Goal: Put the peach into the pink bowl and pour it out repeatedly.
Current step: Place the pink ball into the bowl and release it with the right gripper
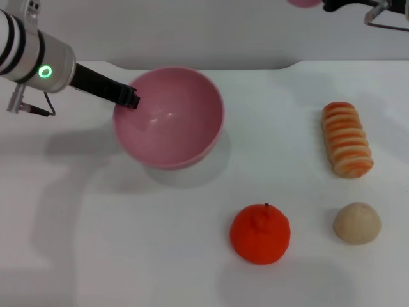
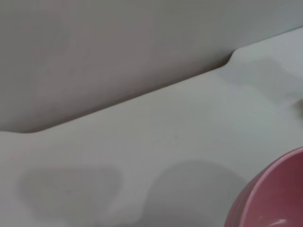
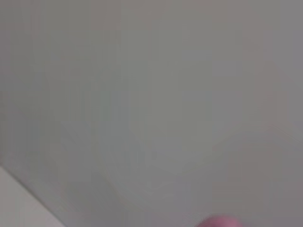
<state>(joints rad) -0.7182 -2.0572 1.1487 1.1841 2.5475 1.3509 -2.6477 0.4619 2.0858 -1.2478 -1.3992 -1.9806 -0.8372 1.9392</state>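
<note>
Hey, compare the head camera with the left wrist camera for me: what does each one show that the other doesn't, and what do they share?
Only the head view shows the left gripper clamped on the pink bowl at its rim, the orange fruit, the beige ball, the striped bread, and the peach at the top edge beside the right gripper. Only the left wrist view shows the bowl's shadow close up. Both show the pink bowl and the white table.

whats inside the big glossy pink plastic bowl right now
The big glossy pink plastic bowl looks empty; its tilted interior shows fully. The left gripper pinches its rim. The small pale pink peach is high in the right gripper.
</note>
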